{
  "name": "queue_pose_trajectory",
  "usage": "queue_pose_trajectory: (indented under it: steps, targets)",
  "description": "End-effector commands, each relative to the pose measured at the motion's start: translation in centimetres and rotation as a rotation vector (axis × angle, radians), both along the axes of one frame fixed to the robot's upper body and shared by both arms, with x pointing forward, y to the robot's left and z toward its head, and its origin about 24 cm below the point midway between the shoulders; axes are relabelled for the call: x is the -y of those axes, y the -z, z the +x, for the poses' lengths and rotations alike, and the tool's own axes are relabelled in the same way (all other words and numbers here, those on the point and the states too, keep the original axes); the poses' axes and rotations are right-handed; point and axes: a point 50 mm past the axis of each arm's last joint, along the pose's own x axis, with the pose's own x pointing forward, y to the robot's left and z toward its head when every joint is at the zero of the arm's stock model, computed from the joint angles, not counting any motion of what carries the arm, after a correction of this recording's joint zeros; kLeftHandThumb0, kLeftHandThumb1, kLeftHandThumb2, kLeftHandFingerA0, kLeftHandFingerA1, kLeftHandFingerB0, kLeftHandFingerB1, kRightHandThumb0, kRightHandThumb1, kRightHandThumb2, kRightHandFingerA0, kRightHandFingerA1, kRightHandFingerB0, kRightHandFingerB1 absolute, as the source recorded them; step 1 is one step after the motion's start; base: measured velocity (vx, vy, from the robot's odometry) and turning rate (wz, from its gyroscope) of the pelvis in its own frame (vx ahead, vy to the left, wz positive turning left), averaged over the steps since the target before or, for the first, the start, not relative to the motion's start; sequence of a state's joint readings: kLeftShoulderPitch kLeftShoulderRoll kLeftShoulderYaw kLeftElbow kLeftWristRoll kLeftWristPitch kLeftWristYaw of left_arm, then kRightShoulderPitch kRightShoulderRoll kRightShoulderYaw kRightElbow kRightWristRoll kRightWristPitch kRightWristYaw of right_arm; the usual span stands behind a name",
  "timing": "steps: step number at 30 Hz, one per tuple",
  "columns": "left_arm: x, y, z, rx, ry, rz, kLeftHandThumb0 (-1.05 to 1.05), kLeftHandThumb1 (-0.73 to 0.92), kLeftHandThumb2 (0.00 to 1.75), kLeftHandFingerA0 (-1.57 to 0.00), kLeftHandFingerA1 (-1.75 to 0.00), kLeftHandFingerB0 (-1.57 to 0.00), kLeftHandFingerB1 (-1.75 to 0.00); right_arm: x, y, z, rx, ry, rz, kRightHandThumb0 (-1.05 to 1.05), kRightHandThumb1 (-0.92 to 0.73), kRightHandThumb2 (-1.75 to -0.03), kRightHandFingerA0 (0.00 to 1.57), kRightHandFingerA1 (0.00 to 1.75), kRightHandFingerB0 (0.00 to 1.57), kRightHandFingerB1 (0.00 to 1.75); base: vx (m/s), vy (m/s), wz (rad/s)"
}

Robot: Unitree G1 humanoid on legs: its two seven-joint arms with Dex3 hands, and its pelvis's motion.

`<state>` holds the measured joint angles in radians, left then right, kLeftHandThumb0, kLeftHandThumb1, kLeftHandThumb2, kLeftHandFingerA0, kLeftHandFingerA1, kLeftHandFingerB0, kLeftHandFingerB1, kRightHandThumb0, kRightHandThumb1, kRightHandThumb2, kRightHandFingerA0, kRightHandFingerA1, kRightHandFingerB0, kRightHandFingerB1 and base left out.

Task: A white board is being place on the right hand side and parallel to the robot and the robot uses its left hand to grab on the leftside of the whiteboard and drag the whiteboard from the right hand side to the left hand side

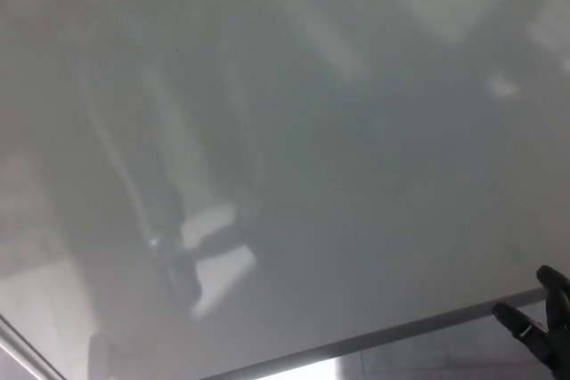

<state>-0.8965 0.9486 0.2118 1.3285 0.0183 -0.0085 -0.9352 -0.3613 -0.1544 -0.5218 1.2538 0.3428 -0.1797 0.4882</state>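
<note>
Filling nearly the whole head view, whiteboard [294, 131] shows glossy, blurred reflections; its metal frame edge [392, 337] runs along the near side, rising to the right. Floor [436, 364] visible below. Right hand [541, 327] at near-right corner beside the edge; grip state unclear.

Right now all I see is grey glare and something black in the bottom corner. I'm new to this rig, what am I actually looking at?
This is the camera on the robot's head, looking down. The big pale grey surface filling the picture is the whiteboard, glossy, so it shows blurry reflections. Its metal frame edge runs along the bottom. The black shape at lower right is the robot's right hand, beside that edge, fingers apart and holding nothing. The left hand, which should drag the board, is out of view. A bit of floor shows below the frame.
</note>
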Motion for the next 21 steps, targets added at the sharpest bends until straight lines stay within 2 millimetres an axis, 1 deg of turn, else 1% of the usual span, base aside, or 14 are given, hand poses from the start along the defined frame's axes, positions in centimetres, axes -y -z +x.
queue_pose_trajectory:
  steps: [1,3,4,5,7,8,9,13,15,16,17,18,19,21]
  targets:
    - [-2.0,-1.8,-1.2,0.123,-0.205,0.037,-0.49,0.32,0.63,0.00,-0.07,0.00,0.00,0.2,0.0,-0.1,0.004,0.025,-0.011,-0.42,-0.82,-0.65,0.67,0.51,0.34,0.31,0.00,0.000,0.00]
    - [-2.0,-1.4,-1.2,0.145,-0.224,0.019,-0.49,0.32,0.63,0.00,-0.07,0.00,0.00,0.1,0.1,-0.2,0.004,0.023,-0.015,-0.42,-0.82,-0.65,0.69,0.52,0.34,0.31,0.00,0.000,0.00]
    - [-2.1,-1.0,-1.2,0.163,-0.239,0.007,-0.45,0.52,0.56,0.00,0.00,0.00,0.00,0.1,0.1,-0.2,0.002,0.022,-0.014,-0.42,-0.82,-0.65,0.70,0.52,0.35,0.31,0.00,0.000,0.00]
    - [-2.1,-0.6,-1.3,0.177,-0.254,-0.002,-0.65,0.44,0.69,0.00,0.00,0.00,0.00,0.1,0.1,-0.2,0.001,0.025,-0.009,-0.41,-0.82,-0.65,0.70,0.52,0.37,0.32,0.00,0.000,0.00]
    - [-2.2,0.0,-1.4,0.199,-0.283,-0.017,-0.64,0.45,0.68,0.00,0.00,0.00,0.00,0.1,0.3,-0.4,-0.002,0.030,0.005,-0.41,-0.82,-0.65,0.69,0.52,0.37,0.32,0.00,0.000,0.00]
    - [-2.3,0.4,-1.5,0.209,-0.312,-0.032,-0.68,0.56,0.57,0.00,0.00,0.00,0.00,0.1,0.3,-0.5,-0.003,0.029,0.008,-0.41,-0.82,-0.65,0.68,0.52,0.36,0.32,0.00,0.000,0.00]
    - [-2.4,1.1,-1.8,0.219,-0.338,-0.031,-0.84,0.55,0.84,-0.01,-0.09,0.00,0.00,0.2,0.4,-0.8,-0.009,0.028,0.008,-0.41,-0.82,-0.65,0.69,0.52,0.35,0.31,0.00,0.000,0.00]
    - [-2.9,3.6,-2.9,0.227,-0.423,-0.064,-1.05,0.74,1.05,0.00,0.00,0.00,-0.01,0.3,0.7,-1.3,-0.018,0.024,0.002,-0.40,-0.83,-0.65,0.63,0.52,0.33,0.31,0.00,0.000,0.00]
    - [-3.1,4.7,-3.7,0.214,-0.454,-0.061,-1.04,0.79,1.08,0.00,0.00,0.00,-0.01,0.4,0.9,-1.6,-0.023,0.021,0.003,-0.39,-0.83,-0.65,0.63,0.53,0.32,0.31,0.00,0.000,0.00]
    - [-3.5,6.5,-5.1,0.191,-0.509,-0.069,-0.89,0.78,1.09,0.00,-0.10,0.00,-0.09,0.4,1.2,-2.2,-0.037,0.020,0.003,-0.40,-0.82,-0.65,0.67,0.54,0.33,0.31,0.00,0.000,0.00]
    - [-3.7,7.6,-6.1,0.183,-0.535,-0.077,-0.81,0.76,0.96,0.00,-0.02,0.00,0.00,0.4,1.4,-2.5,-0.048,0.021,0.004,-0.40,-0.81,-0.65,0.68,0.53,0.34,0.31,0.00,0.000,0.00]
    - [-3.8,8.3,-6.8,0.183,-0.541,-0.081,-0.81,0.76,0.96,0.00,-0.02,0.00,0.00,0.4,1.6,-2.7,-0.056,0.022,0.006,-0.40,-0.81,-0.65,0.68,0.53,0.34,0.31,0.00,0.000,0.00]
    - [-3.9,9.0,-7.5,0.165,-0.551,-0.064,-0.71,0.92,0.70,0.00,-0.02,0.00,0.00,0.4,1.7,-3.0,-0.067,0.023,0.005,-0.41,-0.81,-0.64,0.69,0.53,0.35,0.31,0.00,0.000,0.00]
    - [-3.8,11.1,-9.5,0.122,-0.549,-0.083,-0.62,0.92,0.74,0.00,-0.01,0.00,0.00,0.4,2.1,-3.7,-0.079,0.015,-0.013,-0.40,-0.82,-0.65,0.68,0.52,0.35,0.31,0.00,0.000,0.00]
